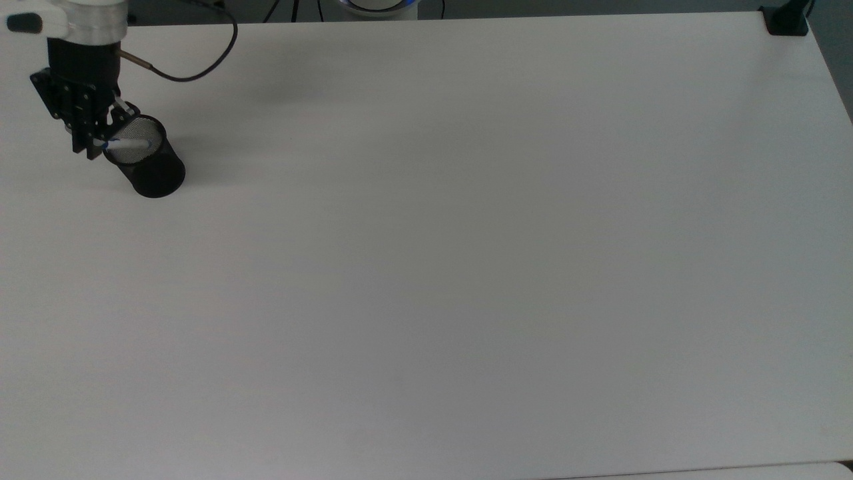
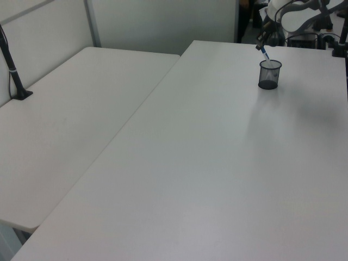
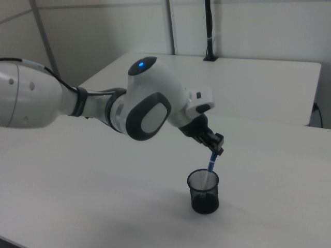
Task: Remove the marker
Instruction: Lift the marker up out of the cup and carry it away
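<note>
Jaws (image 3: 214, 150) pinch the marker (image 3: 211, 164) by its blue cap; the right view shows its tip inside the mesh cup (image 3: 204, 192)

Black mesh cup (image 3: 204, 192) upright on a white table (image 1: 466, 267).
A second white table (image 2: 70, 109) adjoins it; a black post (image 2: 11, 65) is clamped there.

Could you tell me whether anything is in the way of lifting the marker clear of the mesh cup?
Nothing visible blocks it. The gripper holds the marker by its blue upper end, its lower end is inside the mesh cup, and the space above the rim is open.
</note>
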Controlling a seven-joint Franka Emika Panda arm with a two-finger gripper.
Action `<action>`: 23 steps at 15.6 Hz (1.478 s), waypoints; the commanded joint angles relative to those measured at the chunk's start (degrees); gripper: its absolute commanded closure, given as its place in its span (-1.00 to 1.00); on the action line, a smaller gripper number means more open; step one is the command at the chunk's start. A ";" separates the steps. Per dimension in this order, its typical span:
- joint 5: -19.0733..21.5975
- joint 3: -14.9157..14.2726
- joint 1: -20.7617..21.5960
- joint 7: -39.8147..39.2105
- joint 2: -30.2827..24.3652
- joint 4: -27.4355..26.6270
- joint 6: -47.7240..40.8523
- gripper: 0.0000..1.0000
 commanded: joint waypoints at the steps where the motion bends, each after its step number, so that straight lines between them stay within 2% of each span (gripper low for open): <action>1: 0.77 0.70 0.33 0.44 -4.63 1.11 -5.06 0.82; 4: 1.65 1.75 0.86 0.53 -8.05 4.45 -11.82 0.82; 6: 5.24 3.94 1.03 0.44 -9.73 6.39 -15.94 0.82; 10: 6.05 10.00 2.08 0.36 -11.67 10.69 -29.11 0.82; 12: 6.05 12.90 4.36 0.53 -10.53 11.14 -32.83 0.82; 16: 6.57 16.95 7.70 0.88 -7.20 11.23 -37.49 0.82; 23: 7.01 17.31 16.05 10.89 4.22 13.07 -36.27 0.82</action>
